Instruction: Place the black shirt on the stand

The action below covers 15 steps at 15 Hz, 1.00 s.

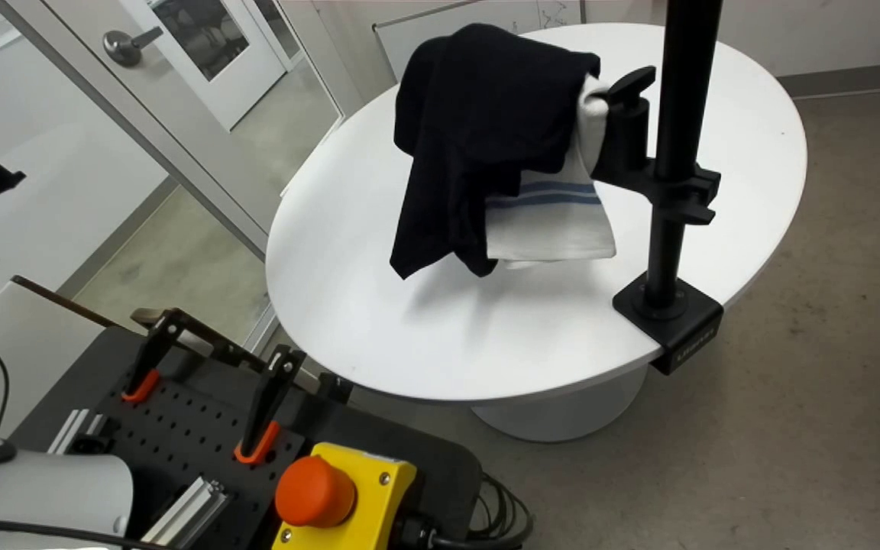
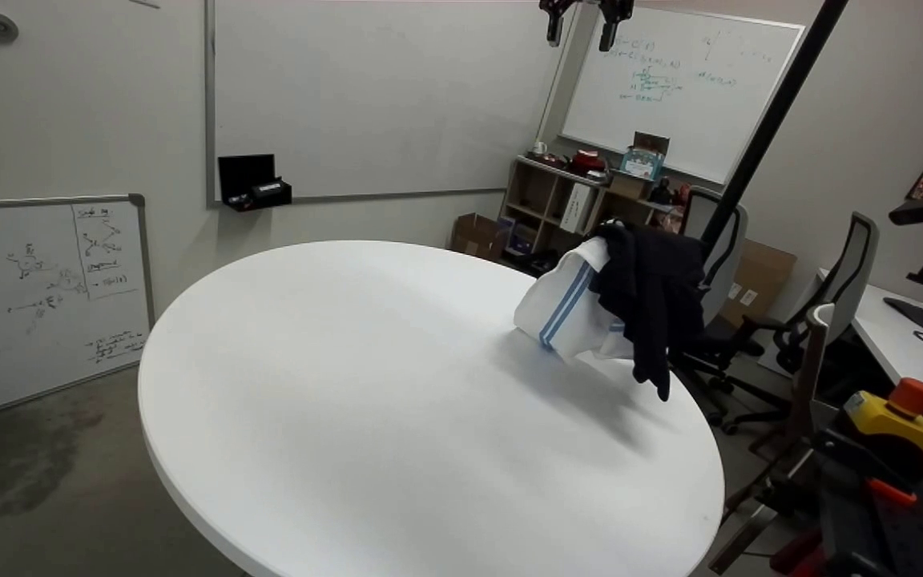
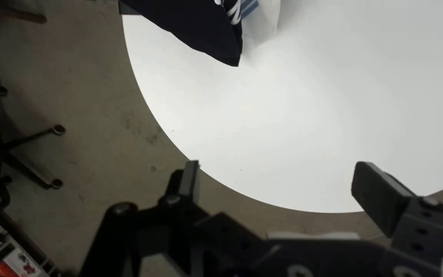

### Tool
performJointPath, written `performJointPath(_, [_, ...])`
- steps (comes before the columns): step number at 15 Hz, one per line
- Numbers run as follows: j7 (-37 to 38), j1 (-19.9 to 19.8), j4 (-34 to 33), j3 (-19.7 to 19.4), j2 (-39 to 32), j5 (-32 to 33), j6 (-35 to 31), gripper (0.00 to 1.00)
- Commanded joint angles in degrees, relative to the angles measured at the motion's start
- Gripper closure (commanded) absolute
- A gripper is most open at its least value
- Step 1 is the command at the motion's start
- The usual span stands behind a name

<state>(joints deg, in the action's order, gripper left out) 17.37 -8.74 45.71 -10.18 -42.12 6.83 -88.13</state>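
The black shirt hangs draped beside and partly over a white towel with blue stripes, above the round white table. The shirt also shows in an exterior view and at the top of the wrist view. What holds both cloths up is the clamp on the black pole stand, which is plainly visible. My gripper is high above the table at the top of an exterior view, apart from the shirt. In the wrist view the gripper is open, with nothing between its fingers.
A black pole with a side clamp is fixed to the edge of the white table, close to the cloths. A yellow box with a red button sits on the dark robot bench. Chairs and a shelf stand beyond the table.
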Motion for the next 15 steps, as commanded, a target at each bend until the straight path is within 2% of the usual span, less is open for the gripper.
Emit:
performJointPath(1, [-6.54,2.9,11.65,2.31,8.23,0.53,-6.43,0.0])
performJointPath(8, [-19.15,3.35,29.12,8.62,19.87,-3.03,-10.41,0.0])
performJointPath(15, [-22.95,4.37,47.84,9.87,30.35,-4.3,-12.12,0.0])
